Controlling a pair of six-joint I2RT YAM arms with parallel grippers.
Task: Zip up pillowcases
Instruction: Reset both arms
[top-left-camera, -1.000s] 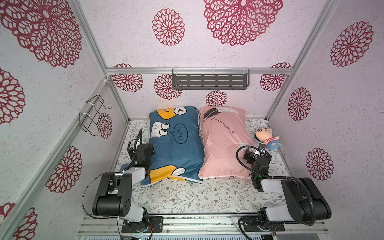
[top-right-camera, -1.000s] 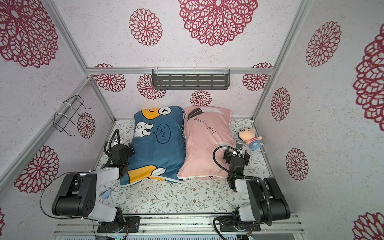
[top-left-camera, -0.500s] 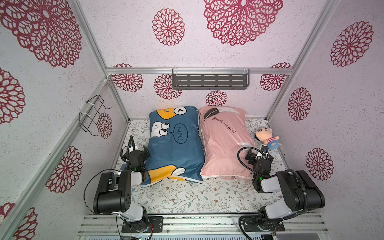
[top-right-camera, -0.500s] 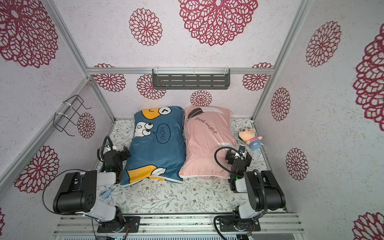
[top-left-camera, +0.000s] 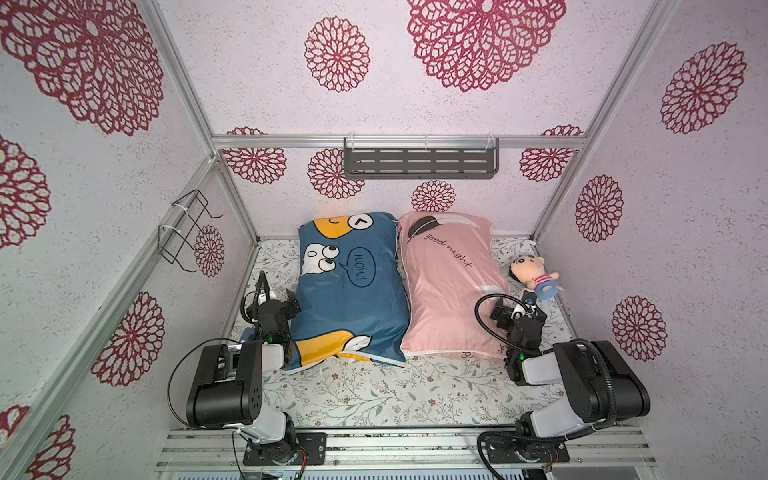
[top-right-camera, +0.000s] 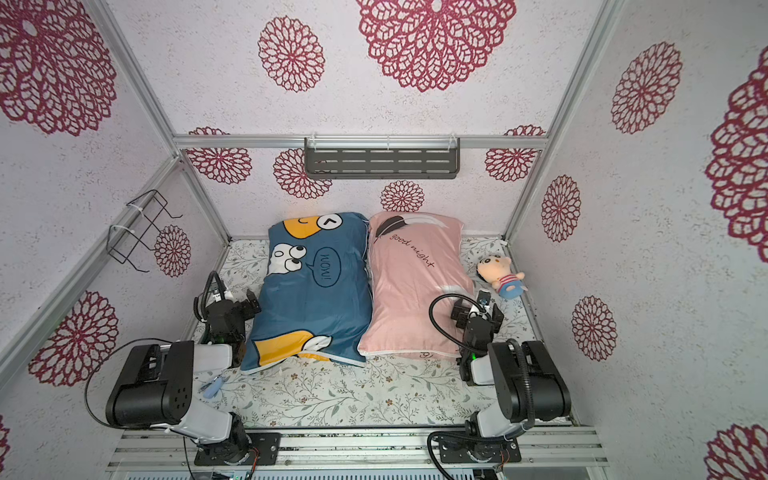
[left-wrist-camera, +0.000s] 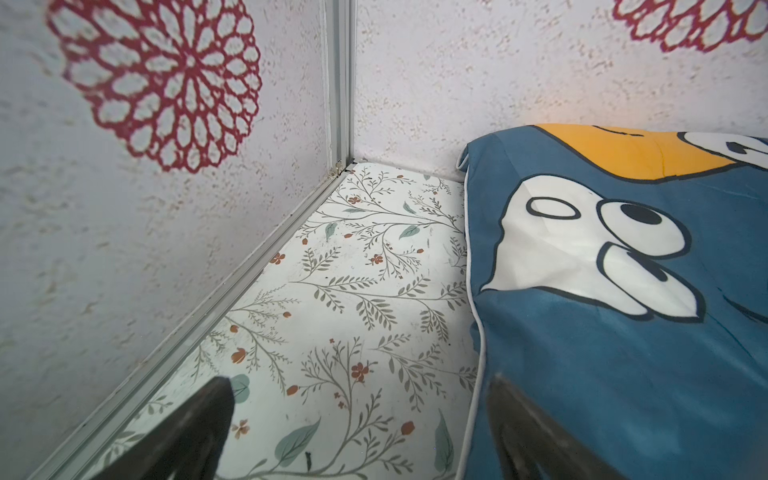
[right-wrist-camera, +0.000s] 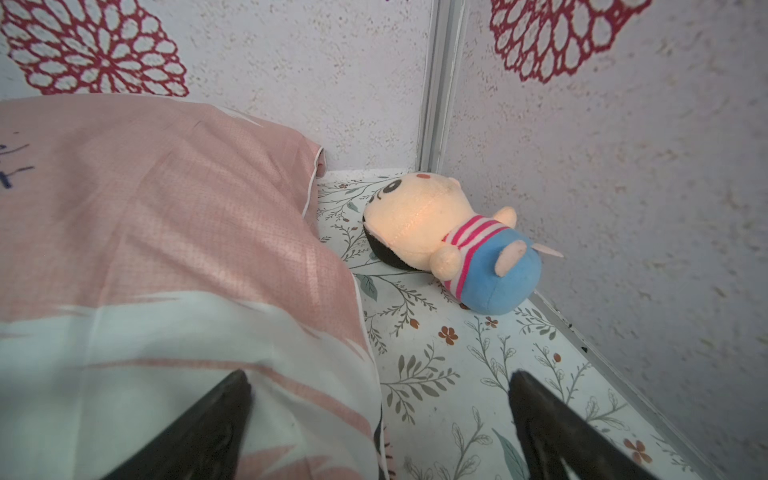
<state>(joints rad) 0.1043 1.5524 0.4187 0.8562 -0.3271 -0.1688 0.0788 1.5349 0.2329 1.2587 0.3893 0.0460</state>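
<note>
Two pillowcases lie side by side on the floral mat. The blue pillowcase (top-left-camera: 349, 291) (top-right-camera: 316, 291) has cartoon faces, and the pink pillowcase (top-left-camera: 449, 286) (top-right-camera: 415, 286) has "good night" script. My left gripper (top-left-camera: 277, 300) (top-right-camera: 233, 300) (left-wrist-camera: 357, 386) is open and straddles the blue pillowcase's (left-wrist-camera: 623, 311) left edge, one finger over the fabric and one over the mat. My right gripper (top-left-camera: 518, 312) (top-right-camera: 478, 309) (right-wrist-camera: 378, 376) is open over the pink pillowcase's (right-wrist-camera: 145, 228) right edge. Neither holds anything. No zipper shows clearly.
A plush doll (top-left-camera: 534, 276) (right-wrist-camera: 453, 245) lies by the right wall, just past my right gripper. A grey shelf (top-left-camera: 419, 164) hangs on the back wall and a wire rack (top-left-camera: 187, 228) on the left wall. A small blue item (top-right-camera: 212, 384) lies by the left arm.
My left gripper has shifted slightly toward the left wall beside the blue pillowcase. The right arm's elbow has drawn in a little. Both grippers stay wide open.
</note>
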